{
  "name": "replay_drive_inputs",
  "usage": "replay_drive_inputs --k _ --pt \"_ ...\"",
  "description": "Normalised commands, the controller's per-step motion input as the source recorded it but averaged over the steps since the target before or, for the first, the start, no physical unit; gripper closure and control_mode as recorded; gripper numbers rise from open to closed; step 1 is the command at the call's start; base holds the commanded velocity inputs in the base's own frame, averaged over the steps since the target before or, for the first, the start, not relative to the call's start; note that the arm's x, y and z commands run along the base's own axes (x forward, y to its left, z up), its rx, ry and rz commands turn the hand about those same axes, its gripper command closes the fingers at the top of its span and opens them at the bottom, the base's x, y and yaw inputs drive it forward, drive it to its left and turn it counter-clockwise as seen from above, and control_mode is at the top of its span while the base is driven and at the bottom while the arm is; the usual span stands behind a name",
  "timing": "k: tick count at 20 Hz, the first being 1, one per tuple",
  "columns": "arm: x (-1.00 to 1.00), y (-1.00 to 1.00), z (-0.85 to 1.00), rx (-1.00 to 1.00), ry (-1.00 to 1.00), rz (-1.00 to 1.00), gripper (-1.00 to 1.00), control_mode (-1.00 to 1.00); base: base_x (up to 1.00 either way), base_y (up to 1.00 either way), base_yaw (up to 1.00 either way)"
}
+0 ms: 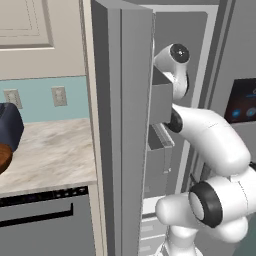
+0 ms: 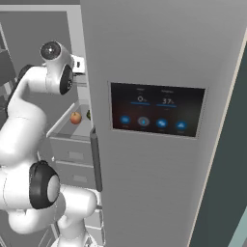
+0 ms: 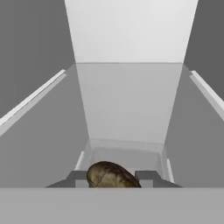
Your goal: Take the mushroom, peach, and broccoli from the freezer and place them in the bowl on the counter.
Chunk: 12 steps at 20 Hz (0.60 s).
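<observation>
In the hand view my gripper point(image 3: 113, 178) is shut on the mushroom point(image 3: 111, 174), whose brown rounded cap sits between the two dark fingertips point(image 3: 77, 177). Ahead of it lie a clear shelf and the white back wall of the freezer point(image 3: 127, 30). In the right base view the arm reaches into the freezer, where the peach point(image 2: 75, 117) and a sliver of the green broccoli point(image 2: 89, 115) lie on a shelf, the broccoli half hidden by the wide door. The reddish-brown bowl point(image 1: 3, 158) shows at the left edge on the counter point(image 1: 50, 150).
The freezer's open grey door point(image 1: 120, 125) with its bins stands between the counter and the arm. A dark blue toaster point(image 1: 10, 125) sits behind the bowl. The wider door with the dispenser panel point(image 2: 157, 113) is close on the right. Grey drawers point(image 2: 72, 157) lie below the shelf.
</observation>
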Motion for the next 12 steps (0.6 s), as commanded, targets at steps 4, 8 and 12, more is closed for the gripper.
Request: replay_drive_inputs --k 4,8,12 --pt "-0.73 -0.08 0.02 0.0 0.0 -0.02 1.0 -1.0 0.0 0.0 0.0" --pt "-0.77 -0.08 0.11 0.0 0.0 -0.02 1.0 -1.0 0.0 0.0 0.0" --pt "-0.74 -0.16 0.08 0.0 0.0 0.0 1.0 -1.0 0.0 0.0 0.0"
